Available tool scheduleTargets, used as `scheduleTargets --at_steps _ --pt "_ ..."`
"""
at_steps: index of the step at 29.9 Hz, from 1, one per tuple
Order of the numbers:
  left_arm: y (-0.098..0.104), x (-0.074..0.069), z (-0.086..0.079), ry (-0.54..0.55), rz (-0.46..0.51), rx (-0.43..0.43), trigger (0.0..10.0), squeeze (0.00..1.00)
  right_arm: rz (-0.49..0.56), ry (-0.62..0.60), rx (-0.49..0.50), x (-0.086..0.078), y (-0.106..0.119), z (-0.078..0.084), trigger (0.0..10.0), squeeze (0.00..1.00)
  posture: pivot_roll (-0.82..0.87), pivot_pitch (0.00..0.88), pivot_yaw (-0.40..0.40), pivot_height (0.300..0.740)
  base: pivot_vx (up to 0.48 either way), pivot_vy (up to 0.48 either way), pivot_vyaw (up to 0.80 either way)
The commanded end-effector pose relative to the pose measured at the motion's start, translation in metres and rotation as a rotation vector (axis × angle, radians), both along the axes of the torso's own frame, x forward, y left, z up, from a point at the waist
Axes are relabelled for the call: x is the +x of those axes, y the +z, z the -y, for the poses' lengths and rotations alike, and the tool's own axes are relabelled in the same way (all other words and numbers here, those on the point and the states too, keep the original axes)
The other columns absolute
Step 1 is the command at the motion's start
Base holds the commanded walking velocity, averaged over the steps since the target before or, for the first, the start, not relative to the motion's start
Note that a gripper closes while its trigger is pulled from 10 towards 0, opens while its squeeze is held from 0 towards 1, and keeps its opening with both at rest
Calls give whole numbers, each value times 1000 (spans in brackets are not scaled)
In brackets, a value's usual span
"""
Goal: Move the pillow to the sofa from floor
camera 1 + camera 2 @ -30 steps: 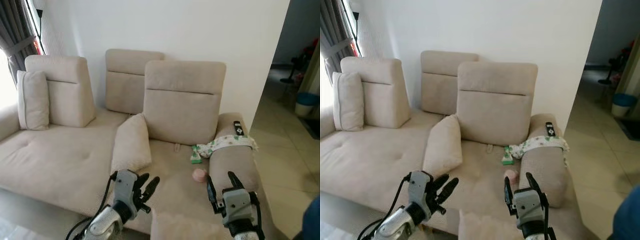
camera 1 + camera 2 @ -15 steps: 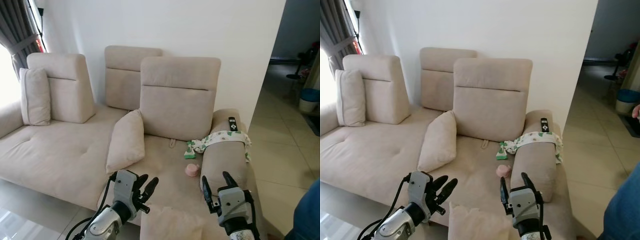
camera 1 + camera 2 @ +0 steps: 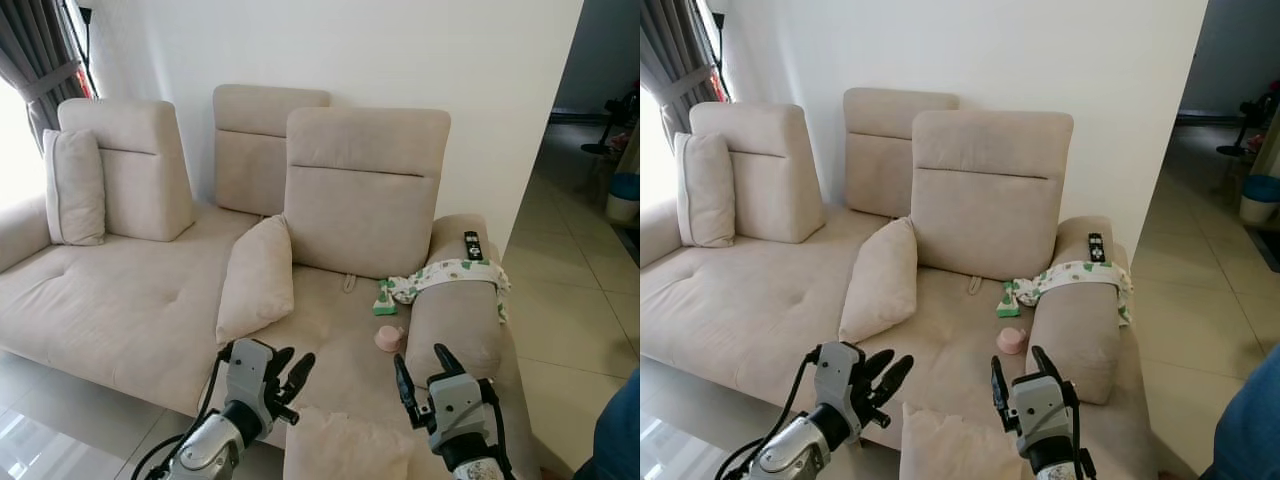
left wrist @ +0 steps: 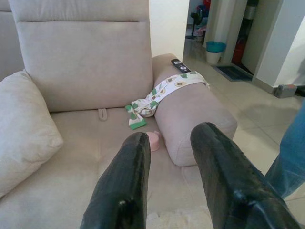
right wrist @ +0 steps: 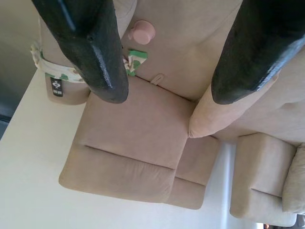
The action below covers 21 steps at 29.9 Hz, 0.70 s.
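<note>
Pillow sits low between our two jaws, at the sofa's front edge; left gripper and right gripper both spread wide, flanking it to carry it on.

The sofa across the middle of the frame is plain beige, as are the pillows: one at centre, one at the left. A white cloth with green leaf print drapes the armrest, a black remote above it. A small pink object sits on the seat. Fingers are black. The wall is white, the curtain grey, upper left.
</note>
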<state>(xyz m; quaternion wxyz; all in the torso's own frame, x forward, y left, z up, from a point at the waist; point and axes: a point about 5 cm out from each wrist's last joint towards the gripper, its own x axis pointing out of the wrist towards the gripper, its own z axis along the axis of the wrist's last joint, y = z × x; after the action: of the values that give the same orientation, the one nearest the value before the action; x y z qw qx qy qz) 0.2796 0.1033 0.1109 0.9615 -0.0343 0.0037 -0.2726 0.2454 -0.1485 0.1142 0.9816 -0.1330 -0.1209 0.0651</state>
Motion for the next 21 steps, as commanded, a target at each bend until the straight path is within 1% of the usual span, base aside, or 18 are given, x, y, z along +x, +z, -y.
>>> scheduleTargets --at_steps 1,7,11,15,21 --pt "-4 0 -2 8 -9 15 10000 0 -13 24 21 -1 -3 -4 10000 0 92 0 57 700 0 0 0" --pt "-4 0 -2 12 -8 15 10000 0 -14 41 28 -1 -3 -5 10000 0 93 0 57 685 0 0 0" --pt "-4 1 -3 21 -8 14 10000 0 -18 55 35 0 -3 -6 10000 0 93 0 58 660 0 0 0" --pt "-4 1 -3 21 -7 15 10000 0 -21 58 38 0 -3 -6 10000 0 93 0 58 650 0 0 0" --pt "-3 2 -3 24 1 21 10000 0 -46 108 56 0 -6 -8 10000 0 91 0 58 615 0 0 0"
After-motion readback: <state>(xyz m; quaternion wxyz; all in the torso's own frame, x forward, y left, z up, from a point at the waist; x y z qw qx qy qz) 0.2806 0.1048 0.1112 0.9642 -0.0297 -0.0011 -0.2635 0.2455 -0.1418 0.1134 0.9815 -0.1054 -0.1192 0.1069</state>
